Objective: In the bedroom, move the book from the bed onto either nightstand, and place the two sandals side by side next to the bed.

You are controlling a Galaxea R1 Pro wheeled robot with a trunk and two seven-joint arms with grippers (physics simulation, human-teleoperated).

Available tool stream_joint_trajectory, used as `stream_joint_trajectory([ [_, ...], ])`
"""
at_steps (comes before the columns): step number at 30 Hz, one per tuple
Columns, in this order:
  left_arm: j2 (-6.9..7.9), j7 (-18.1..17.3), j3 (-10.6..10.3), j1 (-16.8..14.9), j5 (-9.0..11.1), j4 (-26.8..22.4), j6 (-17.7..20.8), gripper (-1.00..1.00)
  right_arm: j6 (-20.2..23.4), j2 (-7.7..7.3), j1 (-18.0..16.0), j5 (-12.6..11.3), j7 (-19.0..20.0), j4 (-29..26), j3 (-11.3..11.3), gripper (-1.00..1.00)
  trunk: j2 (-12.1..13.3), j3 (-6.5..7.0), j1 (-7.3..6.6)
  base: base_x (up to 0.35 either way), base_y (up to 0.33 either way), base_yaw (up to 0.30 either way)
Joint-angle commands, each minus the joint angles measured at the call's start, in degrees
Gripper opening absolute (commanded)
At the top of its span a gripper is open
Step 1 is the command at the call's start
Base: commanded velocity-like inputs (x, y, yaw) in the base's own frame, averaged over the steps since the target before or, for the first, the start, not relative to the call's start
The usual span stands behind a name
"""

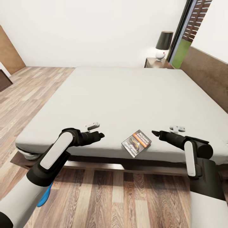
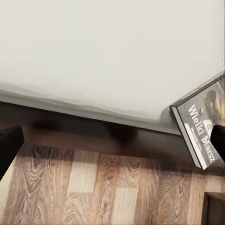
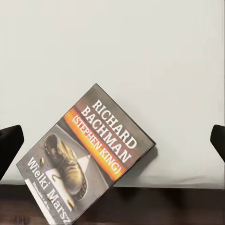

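I'm on the book (image 1: pixel 136 143) step: right pincer (image 1: pixel 154 132), fingers apart, must descend over it at the bed (image 1: pixel 126 95) edge.

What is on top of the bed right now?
One book lies flat near the bed's front edge, one corner overhanging. The rest of the mattress is bare. Whatever is under the book is covered.

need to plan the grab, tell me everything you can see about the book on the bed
The book is a thin dark paperback lying flat, cover up, on the bed at its near edge, one corner overhanging. White "RICHARD BACHMAN", an orange band and a boot picture show. It lies skewed to the edge between both grippers; nothing grips it.
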Motion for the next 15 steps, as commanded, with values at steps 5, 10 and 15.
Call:
stream_joint_trajectory([
  [5, 0.18, 0.65, 0.03, 0.00, 0.38, -0.03, 0.11, 1.00, 0.29, 0.18, 0.56, -0.47, 0.41, -0.23, 0.35, 1.00, -0.02, 0.35, 0.00, 0.000, 0.025, -0.166],
  [10, 0.46, 0.68, 0.07, 0.04, 0.40, 0.00, 0.10, 1.00, 0.29, 0.23, 0.64, -0.52, 0.49, -0.22, 0.25, 1.00, -0.02, 0.73, 0.00, 0.000, 0.190, -0.166],
  [15, 2.66, 0.50, 1.09, 1.12, 0.45, -0.06, -0.07, 1.00, 0.29, 1.58, 1.23, -10.14, 0.45, 0.45, -5.95, 1.00, -0.02, 1.12, 0.00, 0.000, 0.085, -0.167],
])
